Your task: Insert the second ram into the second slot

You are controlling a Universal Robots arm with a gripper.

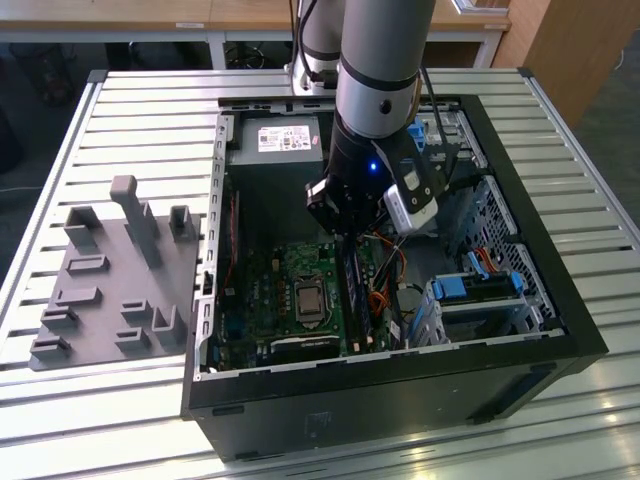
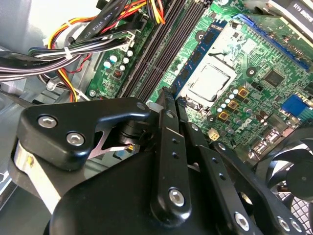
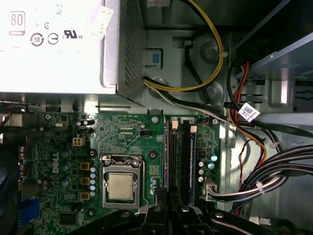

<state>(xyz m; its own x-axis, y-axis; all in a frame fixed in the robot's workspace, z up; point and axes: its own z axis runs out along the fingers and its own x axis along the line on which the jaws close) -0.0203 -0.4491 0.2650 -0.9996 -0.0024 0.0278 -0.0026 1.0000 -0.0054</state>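
Note:
My gripper [image 1: 345,228] hangs inside the open computer case [image 1: 560,300], just above the far end of the memory slots [image 1: 352,295]. In the second wrist view its fingers [image 2: 168,142] come together at the tips, shut on one end of the second ram. Just past the tips, the second ram [image 2: 198,54], a thin blue stick, is held above the slots, not yet seated. The first wrist view looks down on the slot bank [image 3: 181,156], with the gripper [image 3: 168,208] at its near end.
The grey power supply [image 3: 58,44] fills the case's back corner. Cable bundles [image 3: 259,166] run beside the slots. Blue drive brackets [image 1: 480,285] sit at the exterior view's right. A fan [image 2: 293,166] lies near the CPU. A grey fixture plate [image 1: 120,280] rests on the table outside the case.

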